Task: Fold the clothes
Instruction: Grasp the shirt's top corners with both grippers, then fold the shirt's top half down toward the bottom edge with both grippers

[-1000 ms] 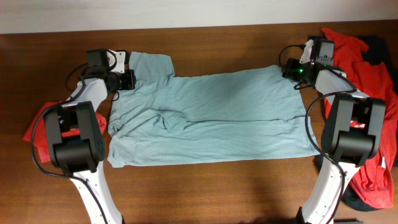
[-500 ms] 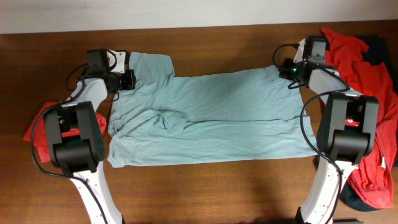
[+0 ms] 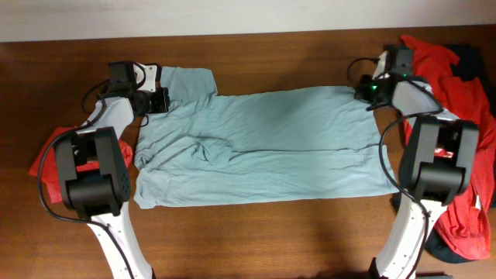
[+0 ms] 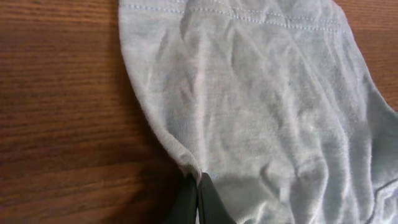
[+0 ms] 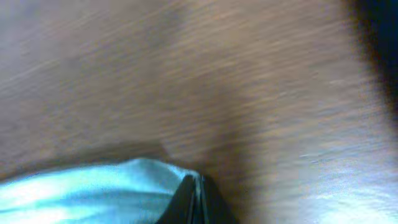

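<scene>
A pale grey-blue T-shirt [image 3: 263, 147] lies spread across the wooden table, sleeve at the far left and hem at the right. My left gripper [image 3: 161, 99] sits at the shirt's far left, by the sleeve. In the left wrist view the gripper [image 4: 198, 182] is shut, pinching the fabric's [image 4: 261, 99] edge. My right gripper [image 3: 363, 89] is at the far right corner of the shirt. The right wrist view is blurred; there the gripper [image 5: 198, 182] is shut on a raised tip of the pale cloth [image 5: 93, 190].
A heap of red clothes [image 3: 457, 85] with a dark navy piece [image 3: 470, 56] lies at the right edge, running down past the right arm's base. Another red garment [image 3: 43, 161] lies at the left, by the left arm. A pale wall borders the table's far side.
My right gripper has shut on the shirt's far right corner. The left gripper has stayed shut at the sleeve.
</scene>
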{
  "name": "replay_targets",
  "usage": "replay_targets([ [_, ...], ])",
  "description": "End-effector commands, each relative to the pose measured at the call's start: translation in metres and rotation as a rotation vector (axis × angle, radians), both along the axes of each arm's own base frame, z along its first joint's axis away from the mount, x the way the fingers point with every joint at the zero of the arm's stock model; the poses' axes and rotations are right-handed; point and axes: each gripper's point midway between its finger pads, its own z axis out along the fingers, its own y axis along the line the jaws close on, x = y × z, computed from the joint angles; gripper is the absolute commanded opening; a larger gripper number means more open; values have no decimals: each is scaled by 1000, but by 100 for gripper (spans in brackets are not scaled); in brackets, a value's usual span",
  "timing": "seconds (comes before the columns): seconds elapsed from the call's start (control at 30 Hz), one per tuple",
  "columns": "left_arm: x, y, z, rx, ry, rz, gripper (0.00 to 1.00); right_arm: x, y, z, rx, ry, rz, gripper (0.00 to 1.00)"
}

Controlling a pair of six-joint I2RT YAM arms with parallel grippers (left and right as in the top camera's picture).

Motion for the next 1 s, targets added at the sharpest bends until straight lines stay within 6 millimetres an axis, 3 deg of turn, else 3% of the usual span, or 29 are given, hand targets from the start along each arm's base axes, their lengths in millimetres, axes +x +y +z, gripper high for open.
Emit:
replay_targets([
  [0.0, 6, 4, 49, 23, -89, 9, 1, 10, -34, 41, -28, -53, -57, 5],
  [0.17, 4, 5, 71, 19, -115, 10, 1, 5, -43, 53, -21, -22, -71, 6],
  [0.37, 3, 2, 98, -1, -156, 5, 1, -2, -38, 61, -7, 13, -49, 11],
  [0.5, -4, 0, 105, -8, -140, 6, 1, -12, -34, 59, 1, 53, -28, 9],
  [0.6, -10, 5, 115, -7, -135, 16, 1, -17, -32, 71, -10, 53, -7, 9],
  [0.77, -31, 27, 138, -22, -103, 81, 1, -35, -28, 101, -24, 64, 19, 10],
  [0.97, -60, 25, 136, -35, 8, 91, 1, -73, -19, 97, 13, 205, 18, 10],
])
